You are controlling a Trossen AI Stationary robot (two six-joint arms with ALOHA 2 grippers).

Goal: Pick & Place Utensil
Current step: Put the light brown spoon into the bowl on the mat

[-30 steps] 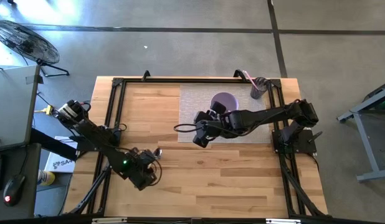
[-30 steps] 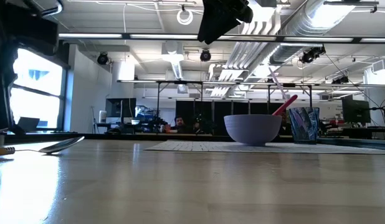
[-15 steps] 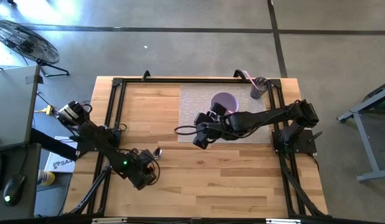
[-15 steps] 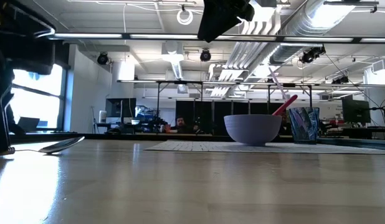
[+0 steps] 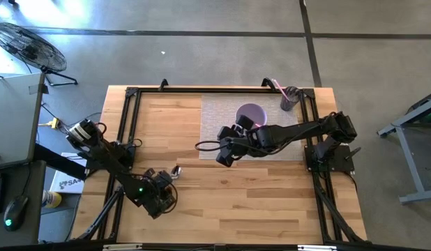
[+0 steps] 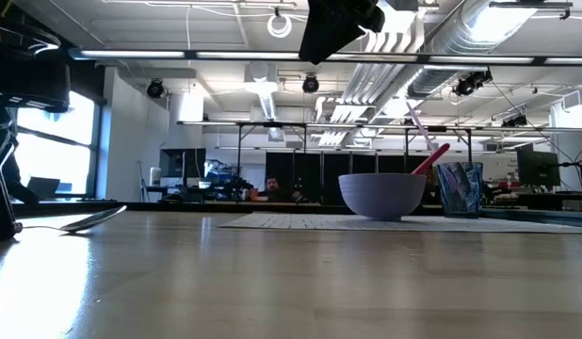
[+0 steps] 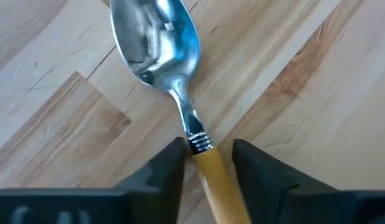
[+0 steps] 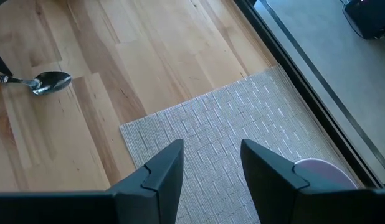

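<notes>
A spoon with a silver bowl and a yellow handle lies flat on the wooden table, left of centre. My left gripper is down at the table and open. Its fingers stand close on either side of the handle, just behind the metal collar, with a thin gap showing on each side. My right gripper is open and hovers high over the left part of the grey mat. It sees the spoon far off.
A lavender bowl stands on the grey woven mat at the far right. A dark cup holding a pink utensil stands by the table's far right corner. A black frame rims the table. Bare wood lies between spoon and mat.
My left gripper has come down to the table over the spoon's handle. In the low view its finger now reaches the tabletop and hides the handle end that showed before. The spoon has not moved.
</notes>
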